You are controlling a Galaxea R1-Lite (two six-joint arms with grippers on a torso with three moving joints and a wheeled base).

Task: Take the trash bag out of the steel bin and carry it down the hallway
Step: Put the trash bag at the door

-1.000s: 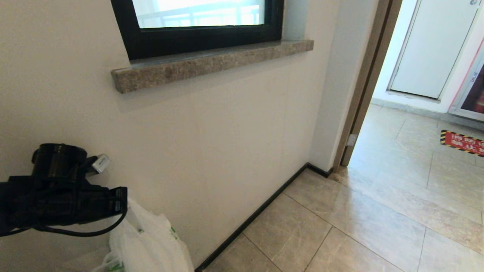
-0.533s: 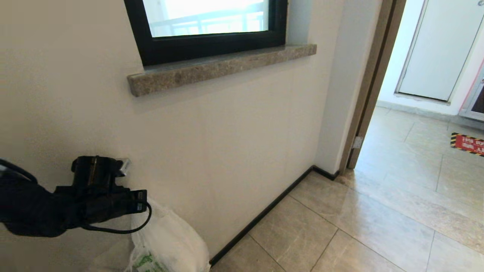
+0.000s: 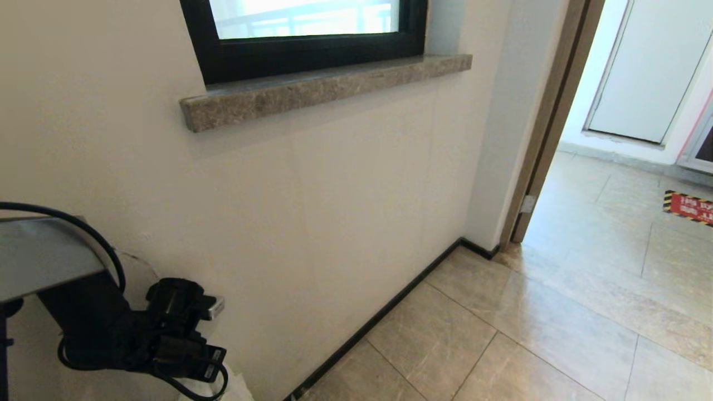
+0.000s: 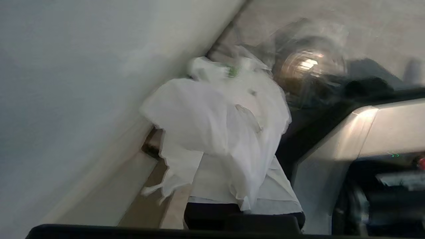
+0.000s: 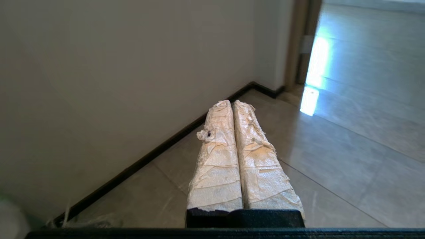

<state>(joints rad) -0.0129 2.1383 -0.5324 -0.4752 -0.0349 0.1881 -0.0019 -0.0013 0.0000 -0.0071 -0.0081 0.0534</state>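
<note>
The left gripper [image 3: 214, 365], clamped on the thin translucent white plastic trash bag [image 4: 219, 132], carries it low beside the cream wall [image 3: 334, 195] — bag already out, glossy beige tiled hallway [image 3: 557, 312] ahead — right gripper [image 5: 232, 109] closed, empty.

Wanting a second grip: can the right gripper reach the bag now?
Probably not as it stands. The right gripper is shut and points ahead along the floor; the bag hangs from the left gripper, low at the robot's left by the wall. It would have to open and cross over.
</note>
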